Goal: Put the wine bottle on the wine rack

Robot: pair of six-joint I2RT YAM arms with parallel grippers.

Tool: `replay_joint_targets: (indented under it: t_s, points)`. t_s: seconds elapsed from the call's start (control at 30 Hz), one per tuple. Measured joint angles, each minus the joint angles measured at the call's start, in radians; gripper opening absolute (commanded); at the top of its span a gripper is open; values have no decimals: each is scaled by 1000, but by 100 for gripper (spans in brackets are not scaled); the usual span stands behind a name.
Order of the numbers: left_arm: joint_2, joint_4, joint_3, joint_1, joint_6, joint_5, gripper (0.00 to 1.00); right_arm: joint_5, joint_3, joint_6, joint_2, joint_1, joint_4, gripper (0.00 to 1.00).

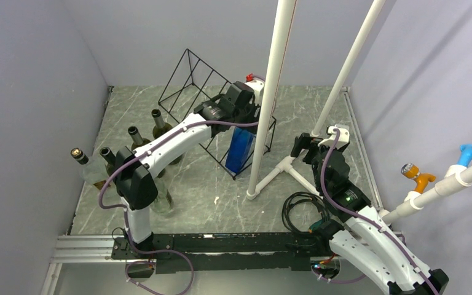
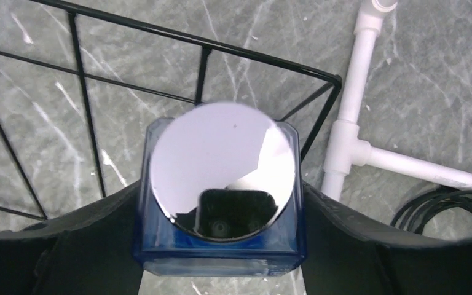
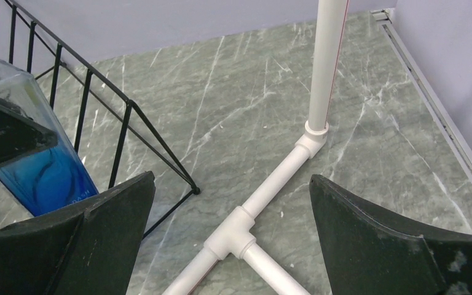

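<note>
The wine bottle is blue, square-sided glass. It is at the right end of the black wire wine rack. My left gripper is opening around it from above. In the left wrist view the bottle's mirror-like base faces the camera, with my left gripper at both its sides and rack bars beyond. I cannot tell whether the bottle rests on the rack. My right gripper hangs open to the right. Its wrist view shows the gripper holding nothing, the bottle and the rack.
Several dark and clear bottles stand at the left of the marble table. A white pipe frame rises just right of the rack, its foot under my right gripper. A black cable coil lies near the right base.
</note>
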Motion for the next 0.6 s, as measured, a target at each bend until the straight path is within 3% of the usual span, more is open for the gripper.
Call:
replay_joint_targets:
  t_s: [0.07,0.6]
  points:
    - [10,6,0,0,-13,18,99,0,-2,0,0,-1,0,100]
    - [43,17,-22,-1,-32,72,100,-1,-5,0,19,-3,0,100]
